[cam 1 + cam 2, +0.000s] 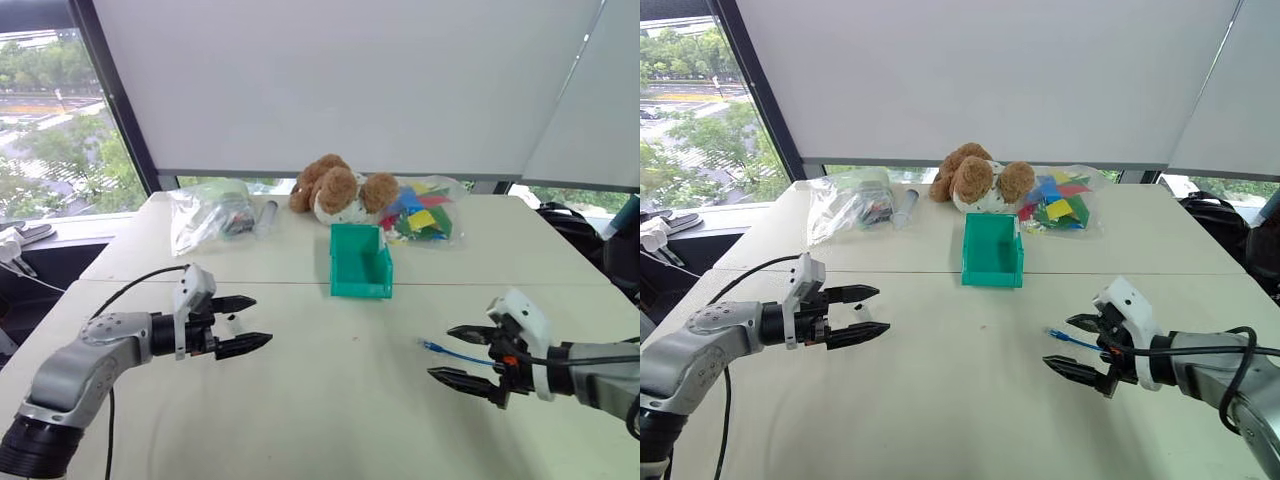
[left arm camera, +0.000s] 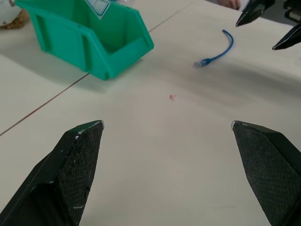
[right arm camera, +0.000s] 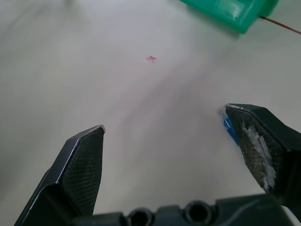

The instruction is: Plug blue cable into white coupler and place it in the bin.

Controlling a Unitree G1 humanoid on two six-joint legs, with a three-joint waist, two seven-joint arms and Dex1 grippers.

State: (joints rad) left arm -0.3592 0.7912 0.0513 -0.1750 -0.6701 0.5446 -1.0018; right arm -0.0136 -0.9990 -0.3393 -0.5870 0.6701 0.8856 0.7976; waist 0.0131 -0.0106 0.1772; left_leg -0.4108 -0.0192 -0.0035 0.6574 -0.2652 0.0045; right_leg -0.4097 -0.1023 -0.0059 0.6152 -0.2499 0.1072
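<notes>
Item 1, task status: I judge the job barely begun. I see the white coupler still on the pale, matte tabletop, so nothing is plugged in and nothing is binned; the cable pickup, the mating and the drop all remain.

Item 2, thin bright-blue network cable with a small pale clear plug: lies loose and gently curved on the tabletop, at about 4 o'clock from the bin, just beside my right hand's fingertips, not gripped. Slick, flexible jacket; I expect it to slide if nudged.

Item 3, small teal-green moulded plastic bin, tall back, low cut-out front: sits mid-tabletop, empty, open front facing me. Rigid, glossy walls.

Item 4, left hand: two black, tapered, textured fingers spread wide, holding nothing, hovering at about 8 o'clock from the bin.

Item 5, right hand: black fingers likewise wide apart, empty, the cable end near its upper finger.

Item 6, background stock at the bin's 12 o'clock: brown plush toy, fuzzy and rounded; clear crinkled plastic bag of coloured pieces at 1 o'clock; second clear bag of mixed contents at 10 o'clock.
</notes>
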